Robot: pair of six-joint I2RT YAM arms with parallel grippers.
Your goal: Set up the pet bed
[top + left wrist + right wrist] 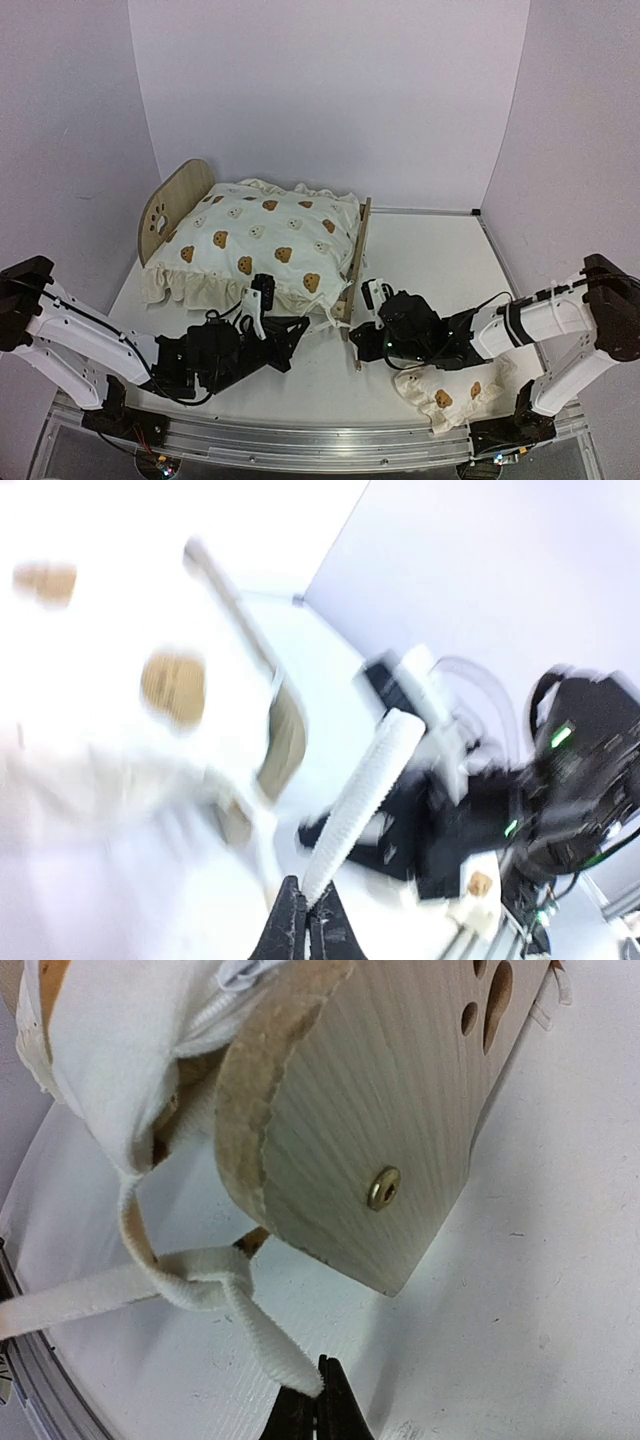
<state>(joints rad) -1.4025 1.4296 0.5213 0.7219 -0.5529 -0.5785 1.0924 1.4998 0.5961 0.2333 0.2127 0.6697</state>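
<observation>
- On the far left part of the table [440, 260] stands the pet bed [352, 280]. Its rounded headboard [172, 208] is at the left end, with a paw-shaped cutout in it.
- Over the bed lies a large cream cushion [255, 240] with brown bear prints and a ruffled edge. It covers the frame from the headboard to the low footboard [360, 250] on the right.
- Near the bed's near right corner sits the left gripper [305, 925]. Its jaws are pressed together on the lower end of a white ribbed strap [365, 785], which rises away from the fingertips. This wrist view is blurred, so I cannot tell where the strap's other end goes.
- Just right of that corner is the right gripper [318, 1408], with its jaws closed on the end of a cloth tie [262, 1345].
- That tie runs up to a loose knot [215, 1285] beside the foot of the wooden end board. The board shows a brass screw [383, 1188] and cutouts higher up.
- At the near right, beside the right arm and well apart from the bed, lies a small cream pillow [450, 392] with bear prints.
</observation>
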